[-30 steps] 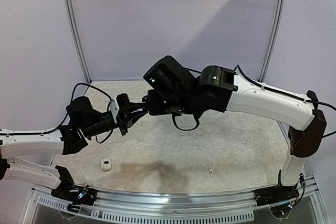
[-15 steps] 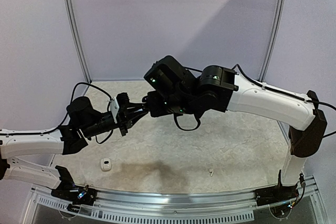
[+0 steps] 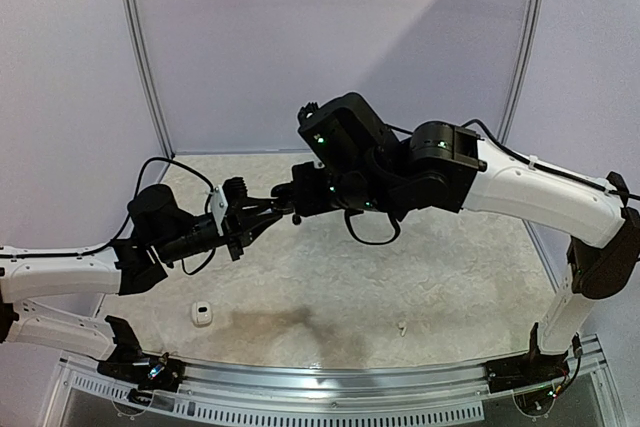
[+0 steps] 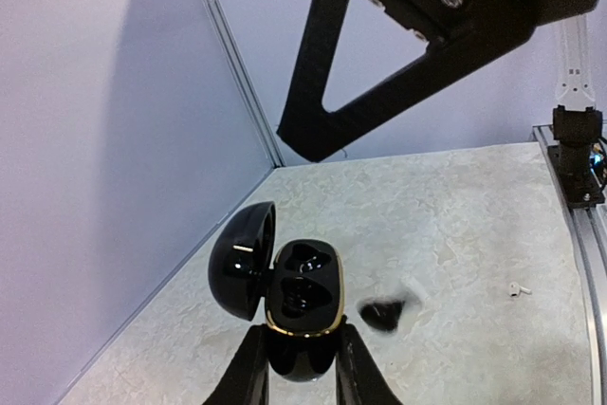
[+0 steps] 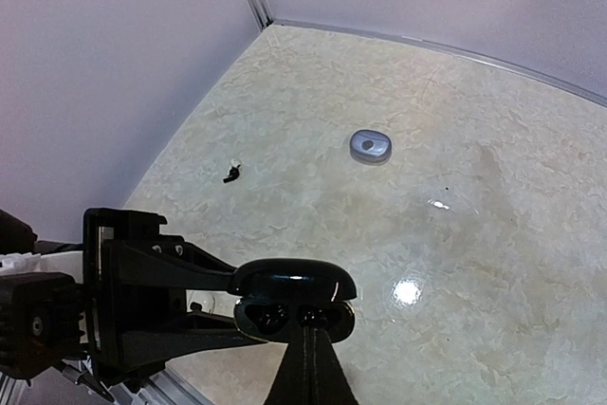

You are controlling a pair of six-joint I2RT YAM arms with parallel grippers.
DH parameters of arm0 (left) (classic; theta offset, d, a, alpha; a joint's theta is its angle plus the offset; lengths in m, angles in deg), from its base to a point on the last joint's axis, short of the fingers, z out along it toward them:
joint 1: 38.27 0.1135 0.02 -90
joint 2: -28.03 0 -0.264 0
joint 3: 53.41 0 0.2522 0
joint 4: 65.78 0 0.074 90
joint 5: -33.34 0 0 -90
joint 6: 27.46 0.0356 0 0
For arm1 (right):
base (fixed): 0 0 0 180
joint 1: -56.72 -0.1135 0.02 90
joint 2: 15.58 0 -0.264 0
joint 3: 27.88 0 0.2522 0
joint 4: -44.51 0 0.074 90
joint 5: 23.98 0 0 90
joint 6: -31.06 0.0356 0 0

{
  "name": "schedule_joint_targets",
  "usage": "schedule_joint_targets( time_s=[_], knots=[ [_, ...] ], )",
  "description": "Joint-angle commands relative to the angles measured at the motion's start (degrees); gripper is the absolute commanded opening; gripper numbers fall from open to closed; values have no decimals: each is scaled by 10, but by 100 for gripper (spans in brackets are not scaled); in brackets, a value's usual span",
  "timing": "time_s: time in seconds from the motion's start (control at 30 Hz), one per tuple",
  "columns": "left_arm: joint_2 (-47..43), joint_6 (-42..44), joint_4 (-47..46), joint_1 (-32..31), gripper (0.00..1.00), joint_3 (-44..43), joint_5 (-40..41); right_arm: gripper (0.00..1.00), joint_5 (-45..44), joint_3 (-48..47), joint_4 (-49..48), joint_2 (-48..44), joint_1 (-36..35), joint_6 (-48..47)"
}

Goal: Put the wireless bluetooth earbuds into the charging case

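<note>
Insertion step: left tool (image 4: pixel 299 331) clamped on open glossy black charging case (image 4: pixel 302 303), right tool (image 5: pixel 305 332) closed above it; the blurred black earbud (image 4: pixel 384 312) just right of the left tool likely needs seating.

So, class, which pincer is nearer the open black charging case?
Left: the left pincer grips the charging case by its base; the right pincer hovers close by, not touching.
</note>
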Motion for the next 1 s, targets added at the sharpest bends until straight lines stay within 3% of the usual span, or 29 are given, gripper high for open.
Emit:
schedule_joint_targets(
  time_s=[0.0,0.23,0.37,0.5,0.67,0.83,0.97],
  knots=[
    [-2,-5,5,-9,0,3,-4,0,9,9,-18,-1,0,-15],
    [-3,-30,4,-8,0,2,0,0,7,17,-12,-12,0,-5],
    [-8,-38,15,-8,0,2,52,2,-9,54,-11,-35,6,8],
    [-24,-59,67,-1,0,-4,101,7,11,132,-44,-80,28,53],
    [-56,-85,144,7,0,-7,126,14,70,190,-76,-86,44,42],
    [-95,-96,227,22,0,-10,156,33,224,226,-150,-37,20,-55],
    [-123,-101,261,26,0,-5,176,49,339,241,-240,11,-35,-232]
  ],
)
